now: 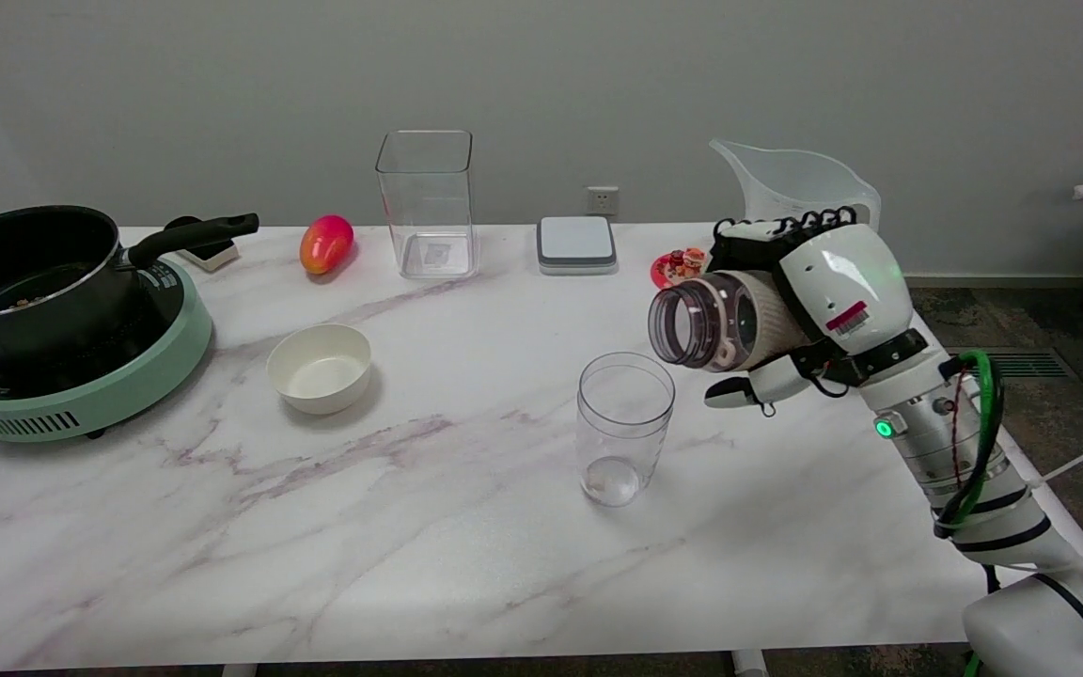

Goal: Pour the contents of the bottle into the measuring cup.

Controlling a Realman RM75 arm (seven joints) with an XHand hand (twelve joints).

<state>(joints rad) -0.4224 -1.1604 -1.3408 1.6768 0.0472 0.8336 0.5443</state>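
Note:
My right hand [809, 301] grips a clear bottle [725, 320] with a cream ribbed sleeve, held in the air and tipped on its side. Its open mouth points left, a little above and to the right of the clear measuring cup [624, 428]. The cup stands upright on the marble table [410, 545], and I can make out nothing inside it. The fingers wrap the far side of the bottle and are mostly hidden. Whether anything is inside the bottle cannot be told.
A white bowl [320, 367] sits left of the cup. A black pot [29, 273] rests on a green cooker [81, 376] at far left. Along the back stand a mango [326, 244], a tall clear container [427, 202], a grey scale [576, 244], a small red dish [678, 266] and a translucent jug [791, 183].

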